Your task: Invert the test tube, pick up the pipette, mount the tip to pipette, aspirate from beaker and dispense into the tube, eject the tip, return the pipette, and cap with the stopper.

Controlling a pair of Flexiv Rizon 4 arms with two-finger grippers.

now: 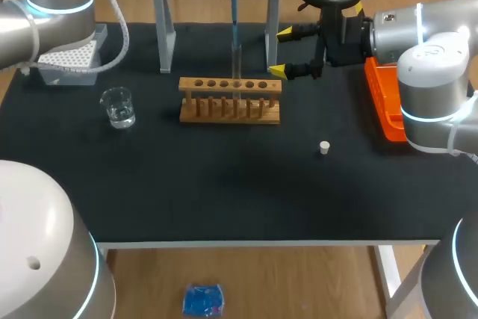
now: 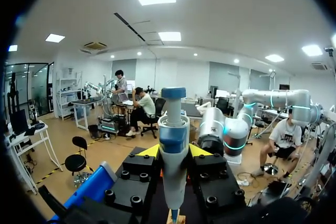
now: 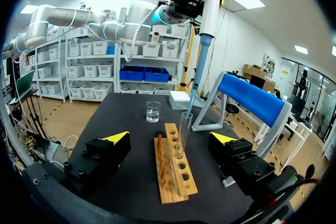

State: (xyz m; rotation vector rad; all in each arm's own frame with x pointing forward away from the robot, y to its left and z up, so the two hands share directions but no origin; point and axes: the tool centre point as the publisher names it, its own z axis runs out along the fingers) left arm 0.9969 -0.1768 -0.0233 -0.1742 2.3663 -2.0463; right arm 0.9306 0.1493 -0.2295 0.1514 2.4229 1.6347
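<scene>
Glass is our chief worry: the test tube (image 3: 184,129) stands upright in a hole of the wooden rack (image 1: 230,102), at the middle of the surface (image 1: 224,184) toward its far side. We judge it thin, smooth and easy to crack or tip. Any hold on it should be on the bare wall above the rack, from two sides and gently.

Our left claw (image 2: 174,153) is closed on the pipette (image 2: 173,145), its yellow ends pressing the barrel from both sides below the blue-capped plunger. The pipette hangs vertical over the rack with its tip (image 3: 190,103) at the mouth of the tube. We take the pipette to be light, stiff plastic, so a firm grip on the thick barrel suits it. The slender tip, though, could bend or knock the glass if pushed sideways.

Our right claw (image 1: 281,51) is spread wide and holds nothing, just right of the rack's far-right end. The beaker (image 1: 118,106), with a little clear liquid in it, sits left of the rack, well apart. The small white stopper (image 1: 324,147) sits nearer and to the right of the rack. It looks light and liable to roll, so we would pinch it by its sides.
</scene>
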